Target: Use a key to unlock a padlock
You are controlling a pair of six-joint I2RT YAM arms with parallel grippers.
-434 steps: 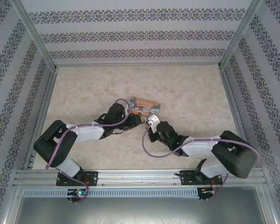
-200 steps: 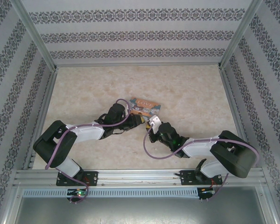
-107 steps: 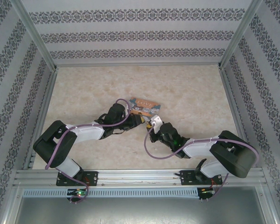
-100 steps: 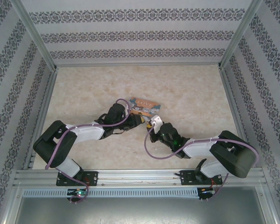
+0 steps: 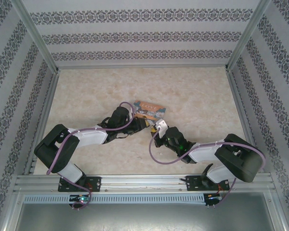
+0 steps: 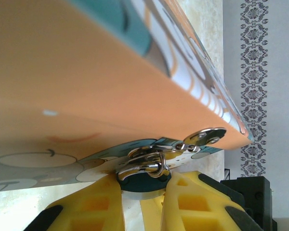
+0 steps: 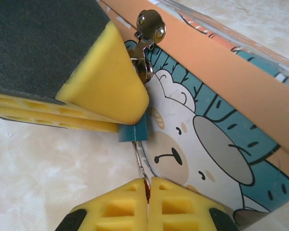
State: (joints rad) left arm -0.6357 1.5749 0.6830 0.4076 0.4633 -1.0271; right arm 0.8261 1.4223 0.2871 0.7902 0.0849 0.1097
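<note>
The tiny padlock (image 6: 141, 181) has a dark teal body and a silver shackle (image 6: 149, 161) hooked through the hasp of the colourful box (image 6: 86, 72). My left gripper (image 6: 144, 190) is shut on the padlock's body, one yellow finger on each side. In the right wrist view the padlock (image 7: 133, 133) peeks out below the left gripper's finger (image 7: 106, 91). A thin silver key (image 7: 140, 161) runs from the lock's underside down into my right gripper (image 7: 148, 185), which is shut on it. From above, both grippers meet at the box's (image 5: 150, 109) near edge.
The box lies on a pale marbled tabletop (image 5: 192, 96) inside patterned walls with metal frame posts. Its round hasp plate (image 7: 151, 21) sits just above the lock. Open tabletop stretches behind and to both sides.
The right gripper has stayed in place, but its wrist has turned a little. The left arm and the box have stayed put.
</note>
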